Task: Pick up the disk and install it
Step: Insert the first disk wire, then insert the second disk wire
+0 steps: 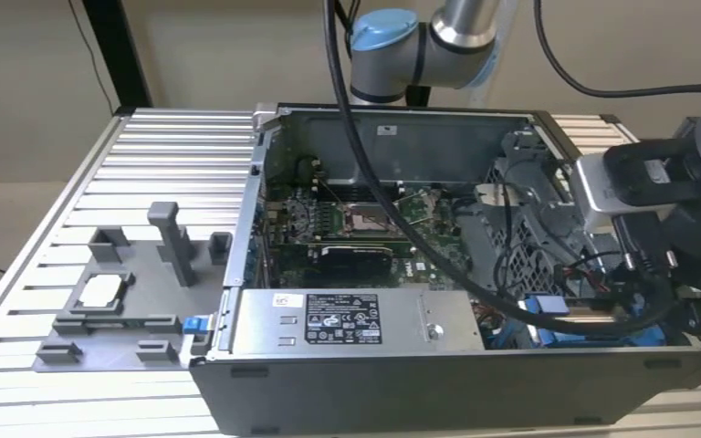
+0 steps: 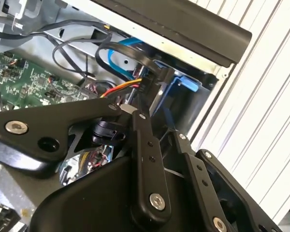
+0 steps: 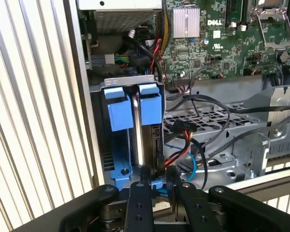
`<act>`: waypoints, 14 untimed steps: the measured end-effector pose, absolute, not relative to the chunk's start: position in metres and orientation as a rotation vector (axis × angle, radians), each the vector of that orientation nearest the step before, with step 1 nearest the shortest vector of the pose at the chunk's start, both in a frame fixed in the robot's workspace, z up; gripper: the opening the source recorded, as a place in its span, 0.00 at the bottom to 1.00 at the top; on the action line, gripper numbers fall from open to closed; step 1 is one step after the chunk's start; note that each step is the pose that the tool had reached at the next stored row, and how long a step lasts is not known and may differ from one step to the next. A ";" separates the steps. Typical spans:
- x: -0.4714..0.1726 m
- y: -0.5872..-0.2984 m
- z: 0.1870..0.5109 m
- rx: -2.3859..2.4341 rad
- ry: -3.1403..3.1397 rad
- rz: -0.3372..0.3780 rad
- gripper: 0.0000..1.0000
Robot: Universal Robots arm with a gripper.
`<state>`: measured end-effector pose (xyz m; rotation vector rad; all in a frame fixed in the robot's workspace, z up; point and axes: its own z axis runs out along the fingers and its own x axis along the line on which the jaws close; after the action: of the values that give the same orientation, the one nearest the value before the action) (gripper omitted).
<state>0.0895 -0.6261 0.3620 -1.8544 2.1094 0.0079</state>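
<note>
- The disk (image 3: pixel 144 140) stands on edge in the drive bay of the open computer case (image 1: pixel 448 392). In the exterior view this bay lies in the case's near corner, on the exterior view's right.
- In the first wrist view, two blue bracket tabs (image 3: pixel 120 108) sit side by side at the bay's mouth, with the disk's bright metal edge running between them.
- The gripper (image 3: pixel 160 186) sits at the disk's near end, just beside the blue bracket. Whether it is parted, closed or clamped on the disk cannot be told.
- One bundle of red, yellow and black wires (image 3: pixel 183 145) runs just beside the disk.
- One green motherboard (image 1: pixel 350 219) covers the case floor.
- One grey box (image 1: pixel 448 321) lies along the case's near edge and carries one white printed label (image 1: pixel 340 319).
- One grey tray (image 1: pixel 120 347) rests on the slatted worktop (image 1: pixel 156 164), beside the case on the exterior view's left. It holds one square silver chip (image 1: pixel 101 290).
</note>
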 end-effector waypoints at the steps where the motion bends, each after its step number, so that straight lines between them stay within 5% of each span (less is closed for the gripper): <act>1: 0.091 -0.628 0.362 -1.854 2.109 0.009 1.00; 9: 0.104 -0.634 0.362 -1.834 2.096 0.045 1.00; 10: 0.105 -0.635 0.362 -1.833 2.095 0.046 0.00; 14: 0.109 -0.638 0.362 -1.831 2.094 0.050 0.00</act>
<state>0.1090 -0.6382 0.3621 -1.8307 2.0941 0.0505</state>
